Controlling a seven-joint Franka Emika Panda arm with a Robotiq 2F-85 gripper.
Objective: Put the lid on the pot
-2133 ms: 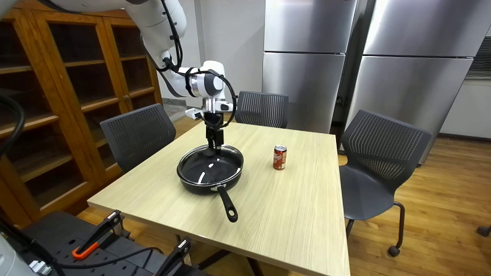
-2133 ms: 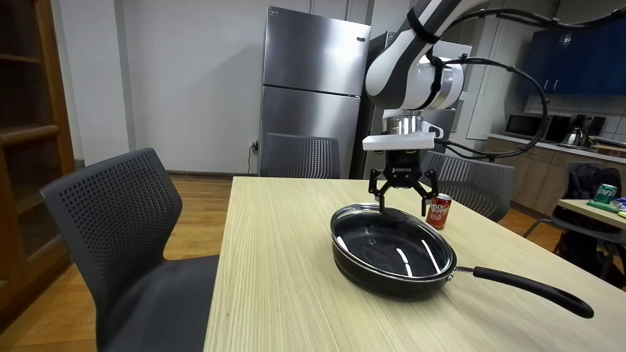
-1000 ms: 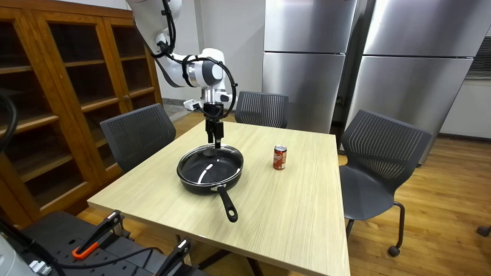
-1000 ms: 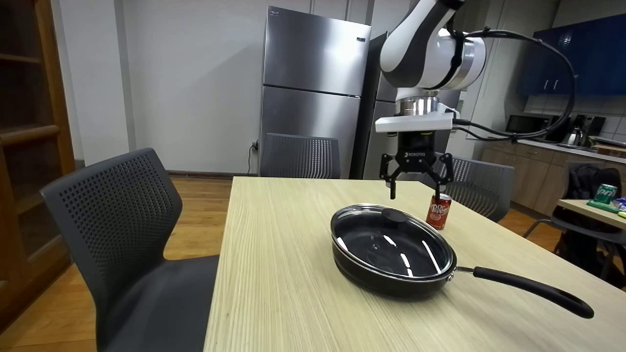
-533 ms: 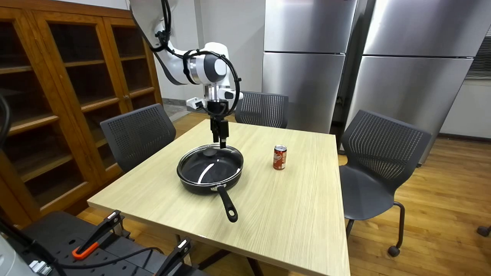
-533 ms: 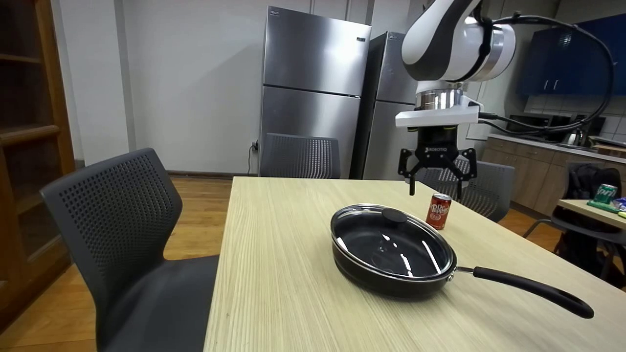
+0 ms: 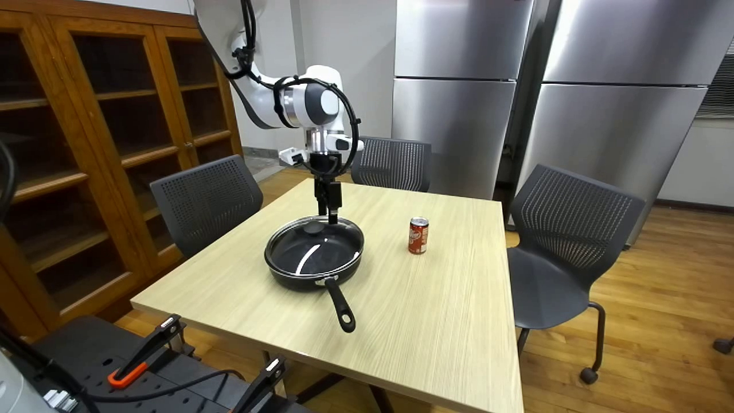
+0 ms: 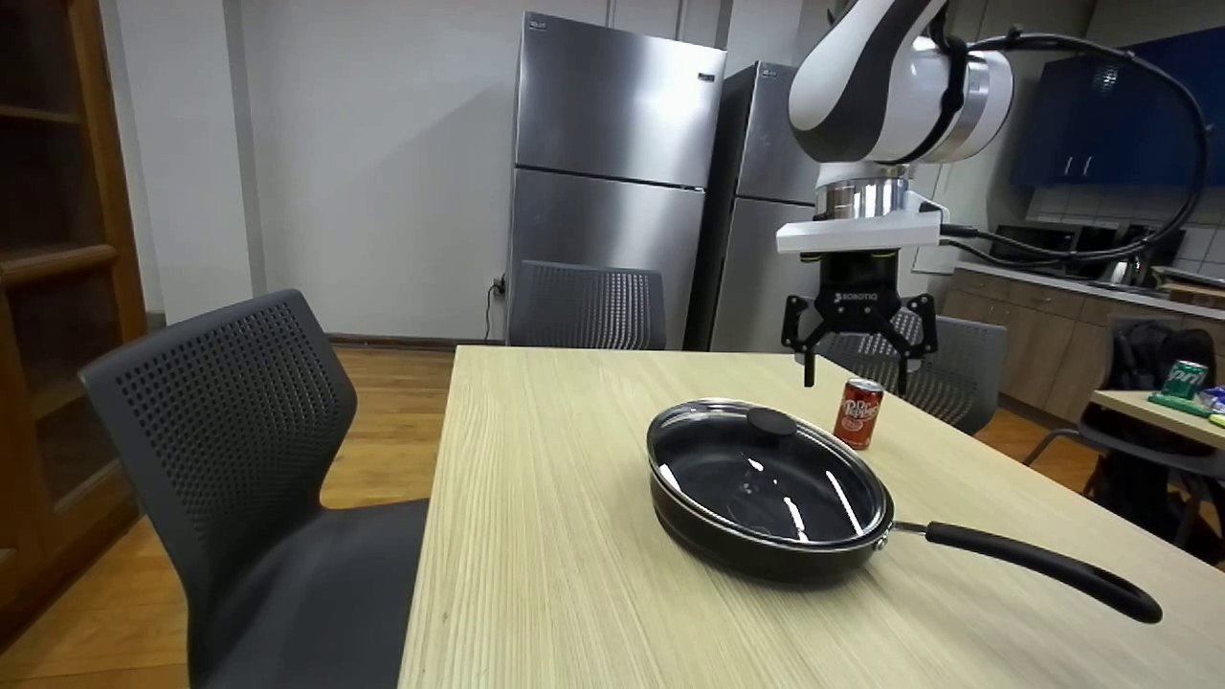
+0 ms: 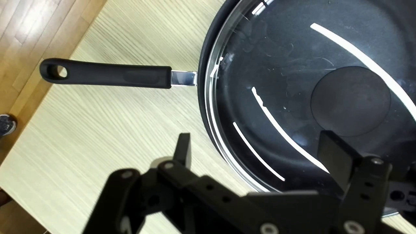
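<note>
The lid (image 8: 737, 493), clear glass with a silvery rim and dark knob (image 8: 771, 422), lies on top of the pot, a shallow black pan (image 8: 766, 565). In an exterior view the lid (image 7: 309, 255) covers the pan evenly, and the pan's handle (image 7: 340, 303) points towards the camera. In the wrist view the lid's rim sits within the pan's edge, with the knob (image 9: 351, 100) at right and the handle (image 9: 107, 75) at left. My gripper (image 8: 857, 385) is open and empty, above the table beyond the pan and apart from the knob. Its fingers (image 9: 255, 141) are wide apart.
A red can (image 8: 858, 414) stands upright on the wooden table (image 7: 436, 321), near the pan and close to my gripper in an exterior view. Dark chairs (image 7: 573, 229) stand round the table. A wooden cabinet (image 7: 114, 115) and steel fridges (image 7: 459, 115) are behind.
Two seconds ago my open gripper was low by the lid's knob. It has risen and moved away from the knob, then sunk very slightly. The lid, pan and can have not moved.
</note>
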